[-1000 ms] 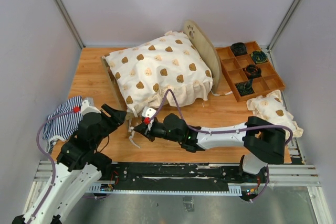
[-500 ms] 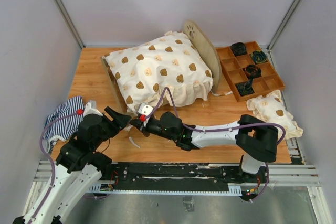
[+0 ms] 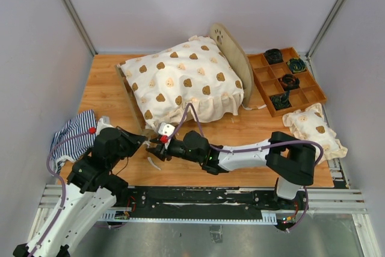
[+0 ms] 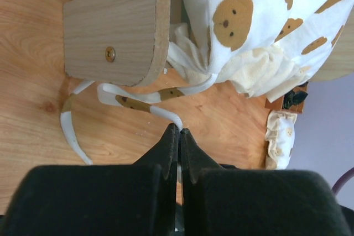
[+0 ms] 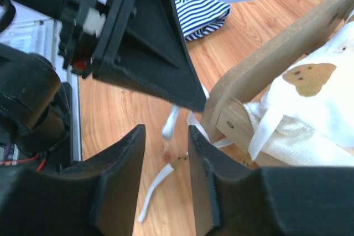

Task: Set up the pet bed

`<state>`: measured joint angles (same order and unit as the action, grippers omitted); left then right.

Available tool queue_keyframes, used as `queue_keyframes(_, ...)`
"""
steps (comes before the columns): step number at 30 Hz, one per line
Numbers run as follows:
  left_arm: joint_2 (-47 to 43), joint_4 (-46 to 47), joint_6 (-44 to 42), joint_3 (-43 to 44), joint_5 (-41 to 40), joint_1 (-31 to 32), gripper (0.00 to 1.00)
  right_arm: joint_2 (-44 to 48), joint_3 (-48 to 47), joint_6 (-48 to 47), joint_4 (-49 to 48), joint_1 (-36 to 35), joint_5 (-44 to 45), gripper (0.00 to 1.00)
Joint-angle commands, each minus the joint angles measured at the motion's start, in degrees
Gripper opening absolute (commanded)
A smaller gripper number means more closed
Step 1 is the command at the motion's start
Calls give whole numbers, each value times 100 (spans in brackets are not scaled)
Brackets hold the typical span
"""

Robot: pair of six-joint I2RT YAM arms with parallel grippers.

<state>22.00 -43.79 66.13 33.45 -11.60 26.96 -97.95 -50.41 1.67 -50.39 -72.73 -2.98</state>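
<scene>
Left gripper (image 4: 177, 132) is clamped tight on a thin white ribbon tie with little brown bear marks (image 4: 138, 105), right at the near corner of the pet bed, just in front of its footboard. Right gripper (image 5: 165, 136) sits nose to nose with it at that same corner, jaws parted, and I can't see anything between them. The ribbon's end is in the air right at its fingertips.

Everything's on an orange-brown wooden tabletop (image 3: 252, 133). Biggest thing on it is the pet bed (image 3: 231, 49), a light plywood frame with a rounded headboard that has small holes cut in it. It sits at an angle in the far middle of the table. A puffy cream cushion printed with brown teddy bears (image 3: 180, 79) lies on the frame and covers pretty much all of it, frilly edge spilling over the near side. The ribbon comes out from the cushion's corner beside the footboard, loops and runs into the left pinch.

Just beside the bed's headboard, on the right, is a brown wooden tray with square compartments (image 3: 314, 94), some holding dark bits I can't make out. Left of the bed and nearer, well apart from it, there's a crumpled navy-and-white striped cloth (image 3: 72, 135). Right of the bed, nearer than the tray, is a small cream pillow in the same bear print (image 3: 313, 126).
</scene>
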Motion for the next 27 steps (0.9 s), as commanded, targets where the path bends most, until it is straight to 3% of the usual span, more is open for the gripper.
queue_keyframes(1,-97,82,-134,122,-421,-33,0,95,370,420,-216,-82,94,51)
queue_keyframes(2,-106,81,-163,118,-483,-33,0,100,447,530,-213,-90,167,57)
queue_keyframes(6,-121,86,-204,139,-673,-33,0,-47,648,742,-183,-242,457,59)
queue_keyframes(15,-111,56,-463,303,-946,-33,0,-872,401,898,200,-612,762,42)
queue_keyframes(24,-181,33,-580,291,-1004,-33,0,-1798,33,1080,365,-648,1241,48)
queue_keyframes(27,-212,-16,-581,306,-1095,-33,0,-1923,51,1036,399,-671,1393,38)
